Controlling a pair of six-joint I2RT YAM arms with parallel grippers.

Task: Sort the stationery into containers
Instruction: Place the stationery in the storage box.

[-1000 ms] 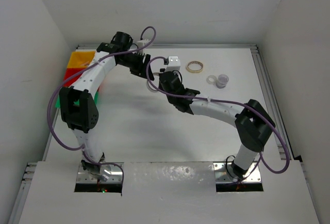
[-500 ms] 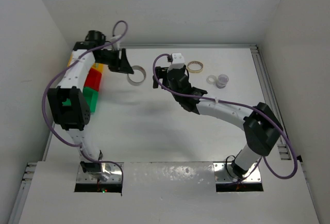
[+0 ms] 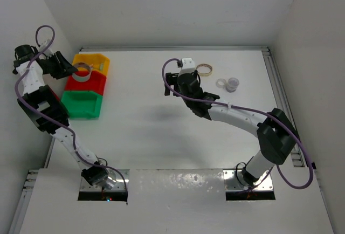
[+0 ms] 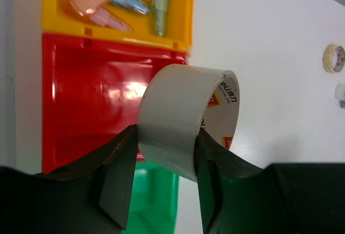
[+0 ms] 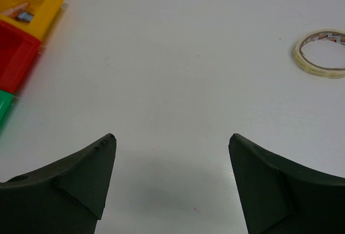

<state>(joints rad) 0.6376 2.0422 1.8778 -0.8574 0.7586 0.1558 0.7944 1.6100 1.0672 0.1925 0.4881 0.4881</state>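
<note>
Clamping whitish tape roll [image 4: 167, 110], printed core, apparently above red bin [image 4: 81, 94]: left jaws; right jaws apart.

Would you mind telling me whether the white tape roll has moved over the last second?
Yes. Held in the left hand, the white tape roll has travelled left, from mid-table to over the red bin.

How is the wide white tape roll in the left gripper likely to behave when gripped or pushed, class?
The white tape roll is probably stiff: the left gripper clamps it and it looks undented. Its smooth outer face may slip. Being round, it would likely roll if set on edge.
</note>
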